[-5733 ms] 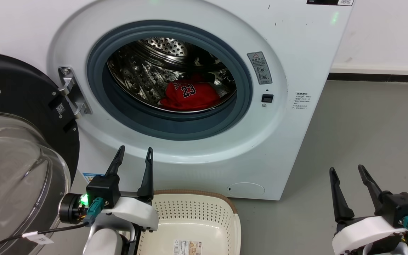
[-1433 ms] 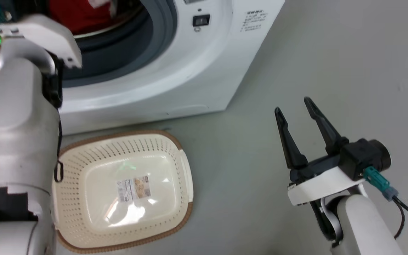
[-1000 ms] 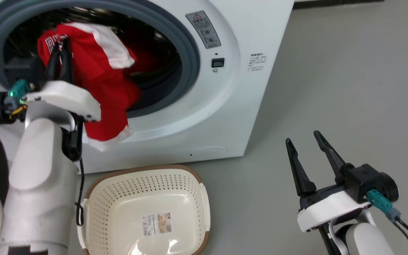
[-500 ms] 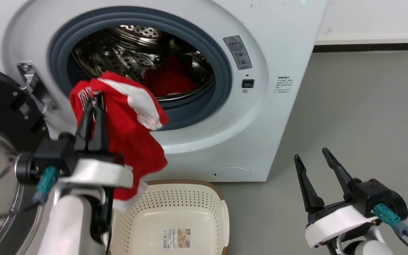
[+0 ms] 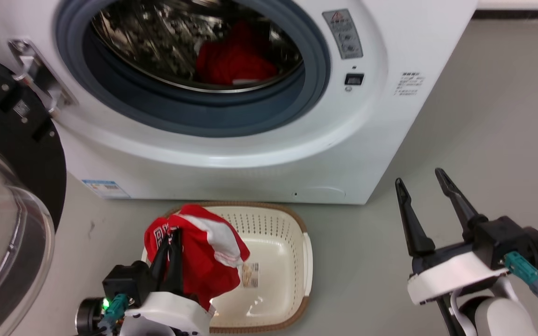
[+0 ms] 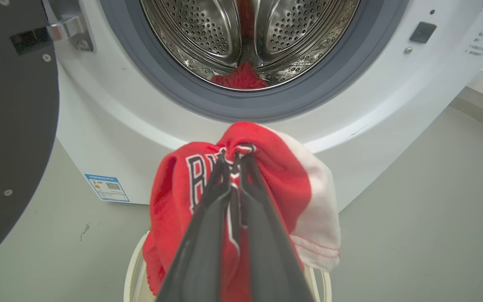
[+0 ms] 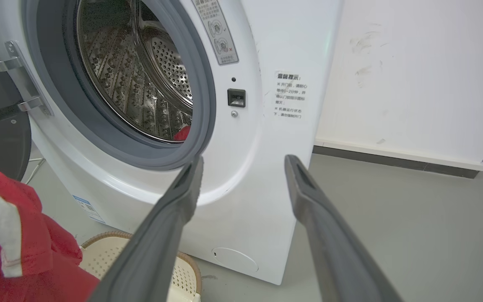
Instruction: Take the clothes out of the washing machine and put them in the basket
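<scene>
My left gripper (image 5: 173, 233) was clamped shut on a bunched fold of the red jersey (image 5: 206, 252), dangling limp and light over the basket (image 5: 294, 261), right gripper (image 5: 418, 177) wide open and empty, more red cloth (image 5: 236, 63) sat inside the washing machine (image 5: 250, 154), probably another grab-a-bunch job.

Red jersey (image 5: 208, 268) bunched above basket (image 5: 273, 224); washing machine (image 5: 390, 116) open, red cloth (image 5: 234, 60) inside
</scene>
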You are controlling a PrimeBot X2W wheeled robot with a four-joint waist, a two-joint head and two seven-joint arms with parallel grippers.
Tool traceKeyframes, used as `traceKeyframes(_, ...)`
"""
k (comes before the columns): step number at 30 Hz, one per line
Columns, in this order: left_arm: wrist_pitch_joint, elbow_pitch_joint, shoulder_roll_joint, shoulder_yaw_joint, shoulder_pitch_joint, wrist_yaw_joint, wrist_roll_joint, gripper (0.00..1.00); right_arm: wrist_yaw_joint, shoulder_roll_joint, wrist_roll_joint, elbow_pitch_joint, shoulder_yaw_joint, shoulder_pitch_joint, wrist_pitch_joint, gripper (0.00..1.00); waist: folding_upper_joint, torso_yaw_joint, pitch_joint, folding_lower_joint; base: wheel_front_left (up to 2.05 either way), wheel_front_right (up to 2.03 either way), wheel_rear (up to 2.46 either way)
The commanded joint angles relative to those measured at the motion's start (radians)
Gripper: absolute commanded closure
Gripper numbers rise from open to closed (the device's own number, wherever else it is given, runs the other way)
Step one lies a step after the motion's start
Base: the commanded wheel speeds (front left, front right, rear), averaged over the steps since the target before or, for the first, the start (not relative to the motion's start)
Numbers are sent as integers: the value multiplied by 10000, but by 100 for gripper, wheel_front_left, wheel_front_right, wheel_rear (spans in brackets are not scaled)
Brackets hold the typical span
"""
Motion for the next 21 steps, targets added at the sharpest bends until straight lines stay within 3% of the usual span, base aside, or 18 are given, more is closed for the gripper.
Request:
traceKeyframes(1,-149,365,-37,20,-125,70,-94,100,-7,5,-51,-77,17,-234,35,0,-1,53,695,1,0,0,0)
traceKeyframes(12,-1112,5254,-270,-288,-3377,-194,-669,100,-7,4,-284,-199,289,-1579,-113,0,-1,-205,3684,1,0,0,0)
traceKeyframes(21,-1191,8091,-304,-467,-6170,-148,-1318,100,-7,5,-238,57,402,-2489,-499,0,-1,-653,5357,1,0,0,0)
